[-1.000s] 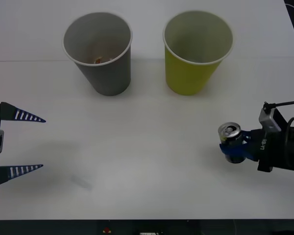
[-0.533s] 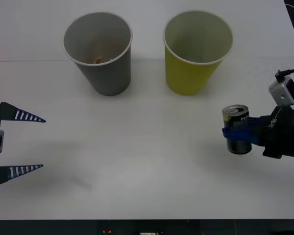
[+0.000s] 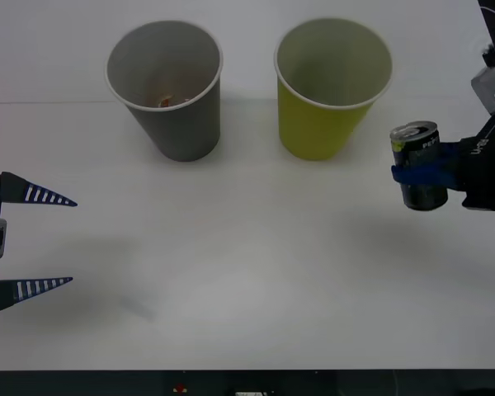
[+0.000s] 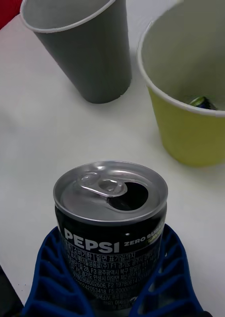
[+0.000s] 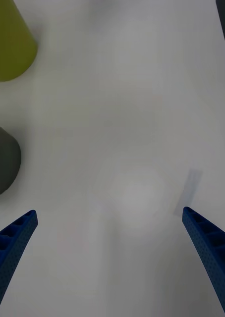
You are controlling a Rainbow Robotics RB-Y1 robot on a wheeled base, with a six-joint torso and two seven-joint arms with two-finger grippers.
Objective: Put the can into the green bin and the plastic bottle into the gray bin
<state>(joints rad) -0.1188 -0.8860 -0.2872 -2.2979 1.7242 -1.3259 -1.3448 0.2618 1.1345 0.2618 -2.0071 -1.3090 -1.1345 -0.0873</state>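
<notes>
Right wrist view: your right gripper [image 4: 112,292] hugs the can [image 4: 111,225] low down. It's open, probably light; squeeze gently.

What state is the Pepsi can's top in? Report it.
Opened: the Pepsi can, upright in the right hand, shows a dark drinking hole beside its pull tab.

Both grippers carry blue ribbed fingers [image 3: 35,195] (white-striped, tapering to points); the right wrist is black with white lettering.
</notes>
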